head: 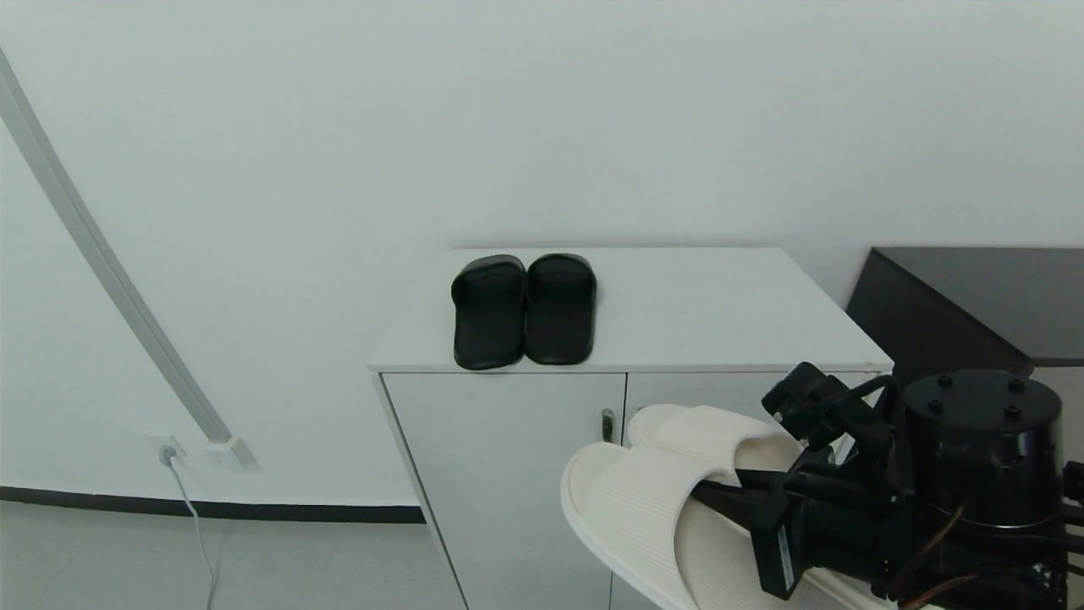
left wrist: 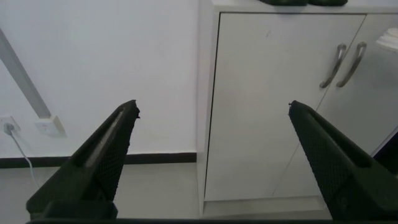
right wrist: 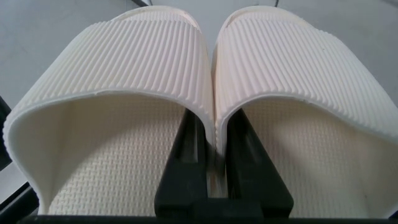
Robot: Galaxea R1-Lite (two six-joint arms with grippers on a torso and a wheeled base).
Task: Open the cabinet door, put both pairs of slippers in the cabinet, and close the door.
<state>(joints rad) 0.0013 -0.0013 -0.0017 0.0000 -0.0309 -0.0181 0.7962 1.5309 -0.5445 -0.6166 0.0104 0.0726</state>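
A pair of black slippers (head: 523, 309) lies side by side on top of the white cabinet (head: 677, 313). Both cabinet doors are closed, with metal handles (left wrist: 344, 64) at the centre seam. My right gripper (head: 741, 490) is in front of the right door, shut on a pair of white ribbed slippers (head: 669, 491), one finger inside each strap, pinching the inner edges (right wrist: 214, 124) together. My left gripper (left wrist: 212, 111) is open and holds nothing, facing the cabinet's left door (left wrist: 273, 99) from some distance.
A dark table (head: 974, 305) stands right of the cabinet. On the wall to the left are a sloping grey conduit (head: 102, 254) and an outlet with a plugged cable (head: 169, 453). Open floor lies left of the cabinet.
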